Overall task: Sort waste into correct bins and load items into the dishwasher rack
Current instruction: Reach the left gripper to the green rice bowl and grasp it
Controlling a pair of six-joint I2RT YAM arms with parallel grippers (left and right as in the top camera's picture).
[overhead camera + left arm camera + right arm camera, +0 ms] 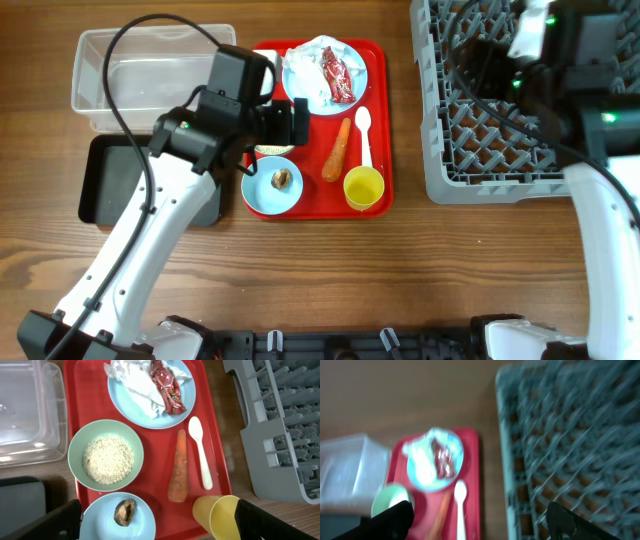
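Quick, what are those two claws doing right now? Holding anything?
Left gripper: open, holding nothing, over the red tray.
Right gripper: open, holding nothing.

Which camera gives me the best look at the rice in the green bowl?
Left wrist: the pale green bowl sits whole and sharp, rice covering its floor. Overhead, the left arm hides all but a sliver of its rim. Right wrist gives only a blurred green edge; no rice discernible.
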